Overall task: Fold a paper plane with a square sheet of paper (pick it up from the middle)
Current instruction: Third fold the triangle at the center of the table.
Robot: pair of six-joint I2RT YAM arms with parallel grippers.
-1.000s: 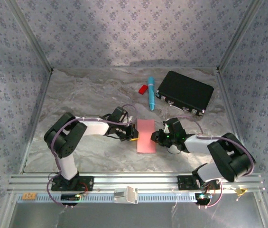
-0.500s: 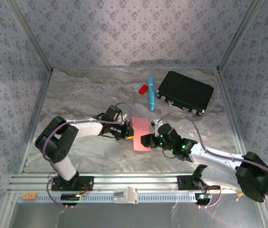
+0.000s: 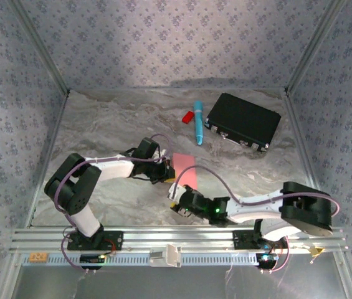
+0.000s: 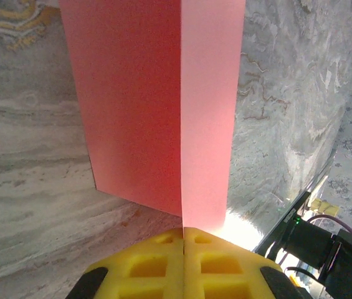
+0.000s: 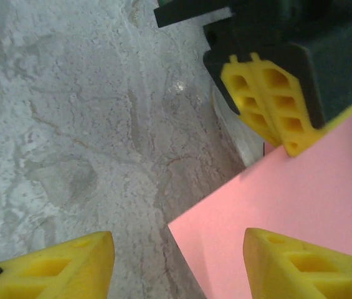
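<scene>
The left arm is bent at a raised elbow and extended in from the left; the left tool is clamped on an edge of the thin pink-red square sheet of paper, creased down its middle, mid-way across the grey marbled table. The right arm is stretched low, the right tool spread wide above the sheet's corner. The orange rail label cannot be read

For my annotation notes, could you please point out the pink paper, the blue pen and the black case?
pink paper (image 3: 185,161): top view, its far half.
blue pen (image 3: 198,123): top view, mid-barrel.
black case (image 3: 243,121): top view, lid centre.
</scene>
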